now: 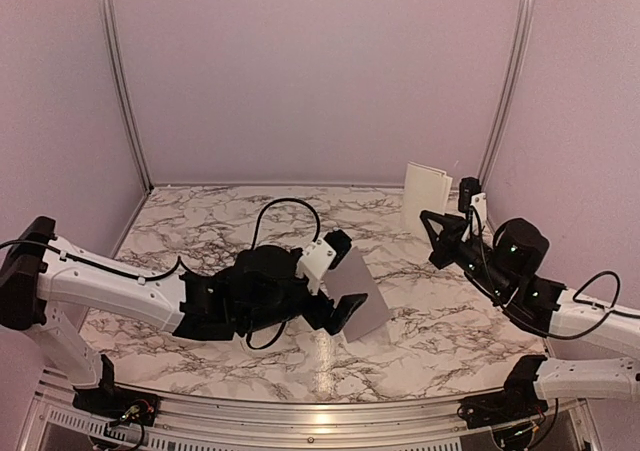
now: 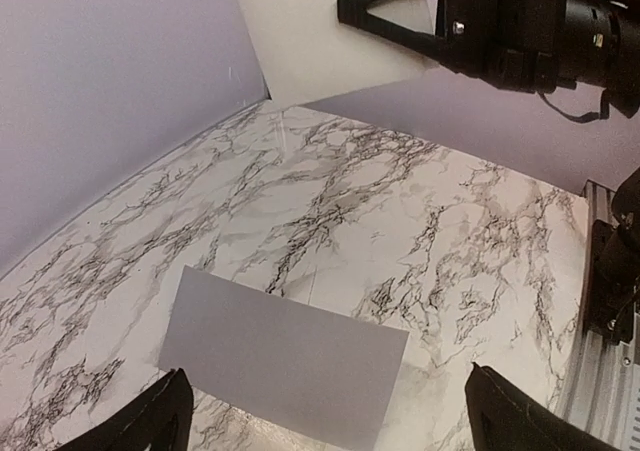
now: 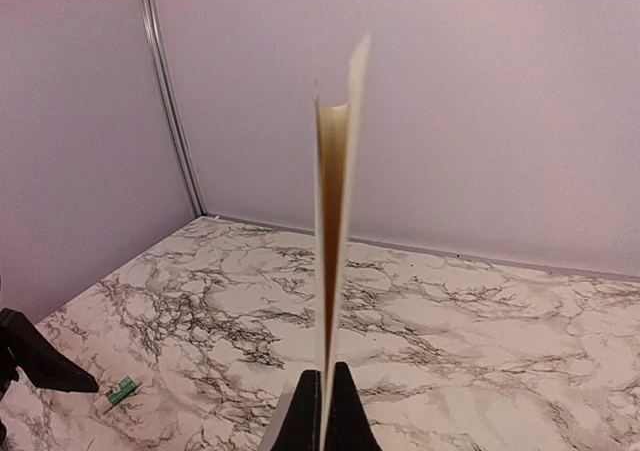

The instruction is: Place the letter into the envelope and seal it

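Nearest my left wrist lens, the left gripper (image 2: 328, 396) is standing wide, its dark fingers framing the bottom of the view with nothing between them. Past them at 12 o'clock, the envelope (image 2: 285, 366) is lying flat on the marble tabletop (image 2: 330, 201), and I am seeing no flap on the upturned face. From overhead it is sitting at about 4 o'clock from the tabletop's middle, well below that gripper.

Over at 2 o'clock, the right gripper (image 3: 322, 416) is pinching closed on the side edge of the letter (image 3: 332, 221), holding it upright and edge-on, well above the tabletop and well apart from the envelope. A small green-white tube (image 3: 120, 393) is lying at 8 o'clock in that view.

I am judging both papers light. The envelope looks thin, limp and likely to skate on the glossy marble, so I would be taking it by an edge or corner, or pinning it down. The letter's folds are stiffening it, though the panels are splaying at the top and may catch on the mouth of the envelope.
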`<state>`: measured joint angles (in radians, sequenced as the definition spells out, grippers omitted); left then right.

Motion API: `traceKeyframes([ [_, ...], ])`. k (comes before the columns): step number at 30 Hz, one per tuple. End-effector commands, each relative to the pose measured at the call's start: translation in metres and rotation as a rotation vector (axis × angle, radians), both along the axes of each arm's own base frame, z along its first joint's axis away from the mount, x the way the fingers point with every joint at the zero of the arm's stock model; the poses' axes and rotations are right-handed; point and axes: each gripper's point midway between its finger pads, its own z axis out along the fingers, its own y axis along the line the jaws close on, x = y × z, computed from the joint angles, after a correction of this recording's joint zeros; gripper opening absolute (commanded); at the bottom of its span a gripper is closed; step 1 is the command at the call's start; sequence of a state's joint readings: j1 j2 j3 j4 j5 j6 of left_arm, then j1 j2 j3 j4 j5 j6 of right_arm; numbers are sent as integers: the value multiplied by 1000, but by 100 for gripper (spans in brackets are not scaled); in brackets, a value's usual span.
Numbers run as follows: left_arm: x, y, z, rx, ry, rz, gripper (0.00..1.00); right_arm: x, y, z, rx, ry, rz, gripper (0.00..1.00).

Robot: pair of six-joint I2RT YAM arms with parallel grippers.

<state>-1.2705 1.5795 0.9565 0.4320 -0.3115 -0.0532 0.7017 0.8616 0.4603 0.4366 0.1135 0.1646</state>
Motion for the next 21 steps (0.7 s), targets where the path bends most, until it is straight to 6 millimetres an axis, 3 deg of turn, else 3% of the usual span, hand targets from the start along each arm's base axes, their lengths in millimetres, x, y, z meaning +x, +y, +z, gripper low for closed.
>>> traceKeyframes([
  [1, -2, -15, -35, 209, -69, 104, 99, 8, -30, 1, -14, -2, -158, 0],
  [7, -18, -52, -75, 415, -114, 151, 99, 7, -40, 1, -16, 8, -204, 0],
  [10, -22, -68, -84, 458, -144, 167, 99, 6, -45, 0, -11, 7, -216, 0],
  [21, -39, -72, -136, 583, -113, 129, 97, 5, -48, 0, -15, 5, -231, 0],
])
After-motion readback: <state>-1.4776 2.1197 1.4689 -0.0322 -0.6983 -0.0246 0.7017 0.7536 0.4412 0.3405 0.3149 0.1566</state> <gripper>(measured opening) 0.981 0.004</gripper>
